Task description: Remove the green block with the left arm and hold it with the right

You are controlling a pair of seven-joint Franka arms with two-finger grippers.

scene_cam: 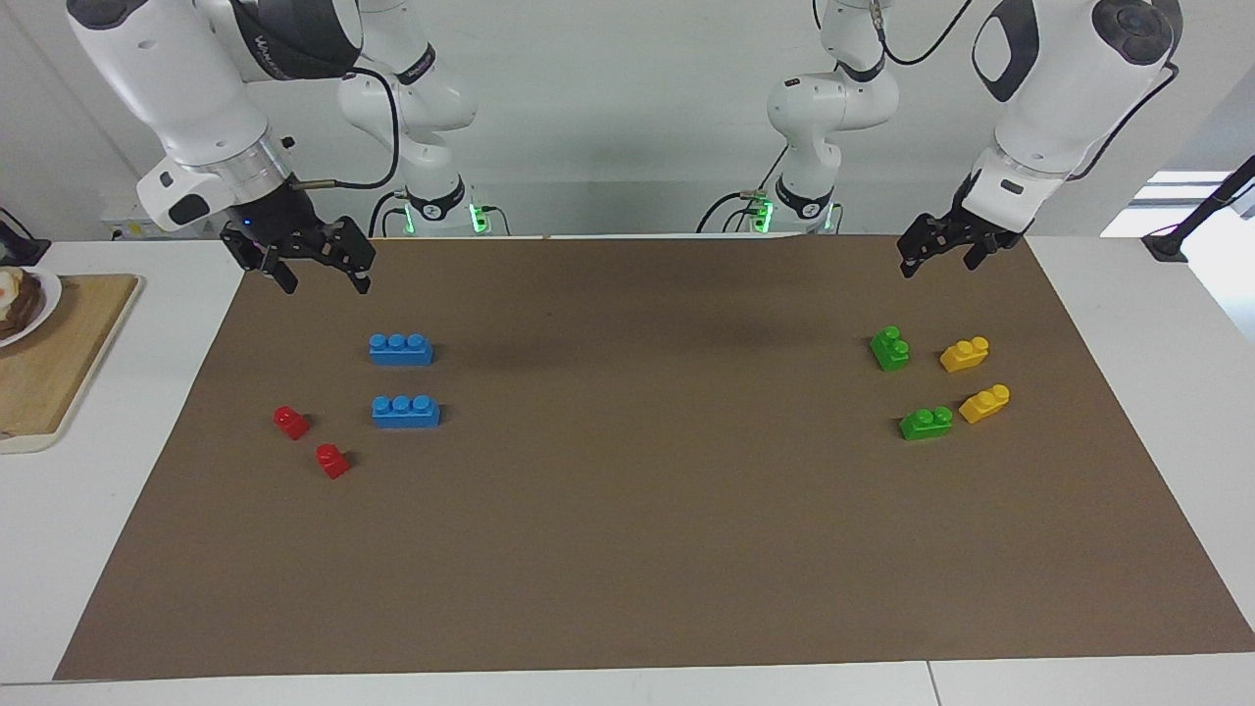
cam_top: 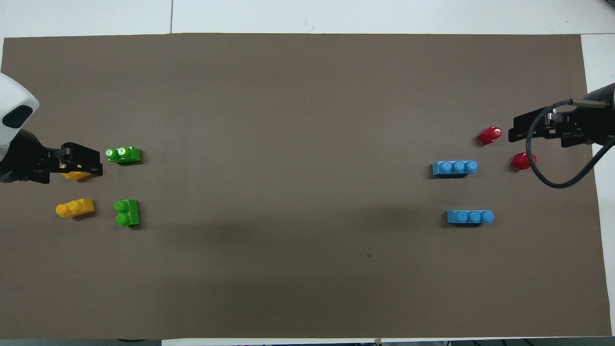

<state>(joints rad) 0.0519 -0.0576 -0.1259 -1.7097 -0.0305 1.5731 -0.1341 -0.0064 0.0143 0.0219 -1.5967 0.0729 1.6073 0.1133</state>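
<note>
The scene is lit evenly and brightly from above; no dim zones are noted. Broad, soft shadows of the arms are cast on the brown mat (scene_cam: 627,549), one band near the robots' edge in the facing view, and another across the lower middle in the overhead view. Short, faint shadows are seen beside the bricks. A bright patch is observed at the facing view's edge past the worktop (scene_cam: 1157,294). Focus is held sharp throughout.
</note>
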